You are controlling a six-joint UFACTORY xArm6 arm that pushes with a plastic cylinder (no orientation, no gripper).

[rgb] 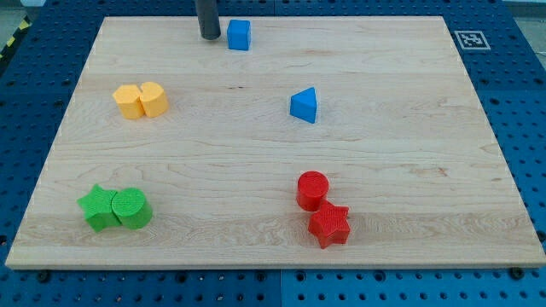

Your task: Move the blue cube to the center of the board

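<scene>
The wooden tabletop (409, 170) carries every block on its flat face, and the blue cube (238, 34) stands upright near the view's top edge, with my tip (209, 37) just to its left, close but apart. Further down lie a blue triangular block (304, 106), two touching yellow blocks (141, 100), a green star (98, 207) against a green cylinder (131, 207), and a red cylinder (312, 189) touching a red star (329, 225).
</scene>
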